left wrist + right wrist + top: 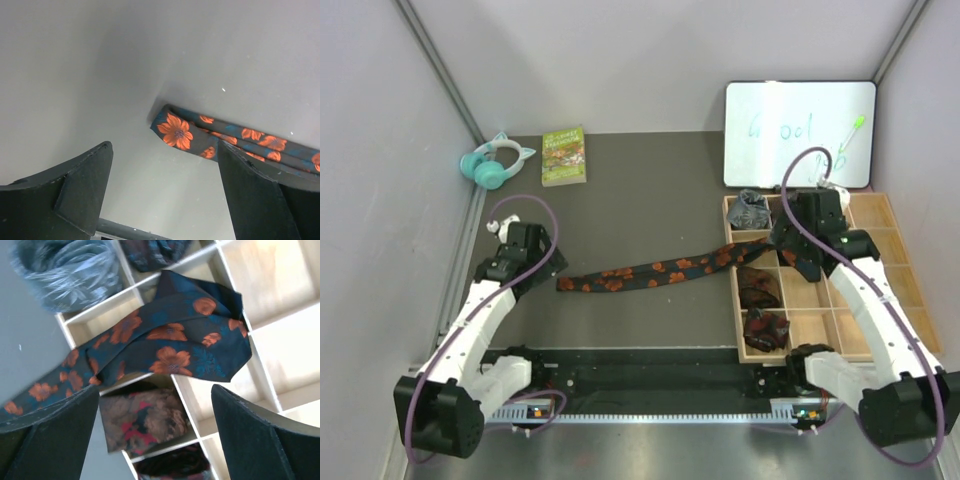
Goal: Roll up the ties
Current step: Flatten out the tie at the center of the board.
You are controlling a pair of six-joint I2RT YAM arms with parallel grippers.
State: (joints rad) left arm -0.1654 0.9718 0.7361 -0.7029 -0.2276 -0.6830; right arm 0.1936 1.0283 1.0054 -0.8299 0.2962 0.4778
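A long black tie (655, 272) with orange flowers lies stretched across the table. Its narrow end (175, 131) is at the left, and its wide end (180, 340) is draped over the dividers of the wooden tray (880, 285). My left gripper (548, 268) hovers open just short of the narrow end, nothing between its fingers (75, 185). My right gripper (790, 262) stands open above the wide end, also holding nothing. Three rolled ties sit in the tray's left compartments: grey (752, 209), dark brown (758, 288) and maroon (766, 330).
A whiteboard (800, 135) with a green marker (855, 125) leans at the back right behind the tray. A green book (563, 155) and teal cat-ear headphones (498, 160) lie at the back left. Grey walls close in both sides.
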